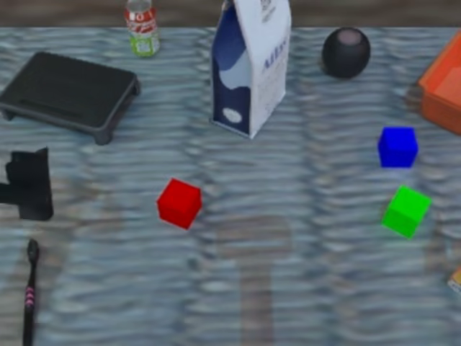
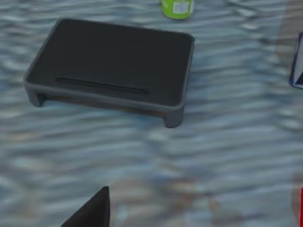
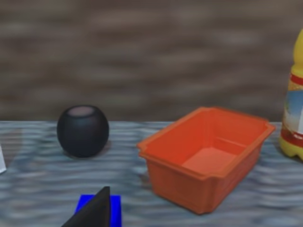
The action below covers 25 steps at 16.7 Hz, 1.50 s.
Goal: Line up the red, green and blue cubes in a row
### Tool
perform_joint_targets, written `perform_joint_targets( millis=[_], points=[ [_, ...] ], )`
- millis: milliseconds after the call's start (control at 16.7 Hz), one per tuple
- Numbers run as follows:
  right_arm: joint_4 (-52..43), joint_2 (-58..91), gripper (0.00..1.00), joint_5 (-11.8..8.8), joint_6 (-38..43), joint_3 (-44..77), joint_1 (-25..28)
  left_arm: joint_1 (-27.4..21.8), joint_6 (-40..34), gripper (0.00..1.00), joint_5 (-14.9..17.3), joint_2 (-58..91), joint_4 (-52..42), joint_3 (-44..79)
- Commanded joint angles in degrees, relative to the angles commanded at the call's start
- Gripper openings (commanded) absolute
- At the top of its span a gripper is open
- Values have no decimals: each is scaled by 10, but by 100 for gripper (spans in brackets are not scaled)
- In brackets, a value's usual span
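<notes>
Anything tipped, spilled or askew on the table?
Nothing spilled or damaged. The milk carton and small bottle stand upright. The red cube, green cube and blue cube lie scattered, not yet in a row; red and green sit turned against the table's edges.

Matte red cube [image 1: 178,202]; glossy orange plastic bin [image 3: 206,155]; printed paper carton [image 1: 251,63]
</notes>
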Motion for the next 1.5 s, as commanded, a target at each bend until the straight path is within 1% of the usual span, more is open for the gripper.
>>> perform_joint_targets(
  millis=[420,600,780,900,1080,1500],
  points=[
    [0,0,100,0,0,0,0,-99,-11,100,0,432,-233,319],
    [0,0,100,0,0,0,0,-135,-15,100,0,579,-318,440],
    [0,0,100,0,0,0,0,-165,-19,100,1,702,-384,541],
    [0,0,100,0,0,0,0,-180,-21,100,1,761,-415,593],
    [0,0,100,0,0,0,0,-192,-22,100,1,809,-442,639],
    [0,0,100,0,0,0,0,-191,-22,100,1,814,-441,641]
  ],
)
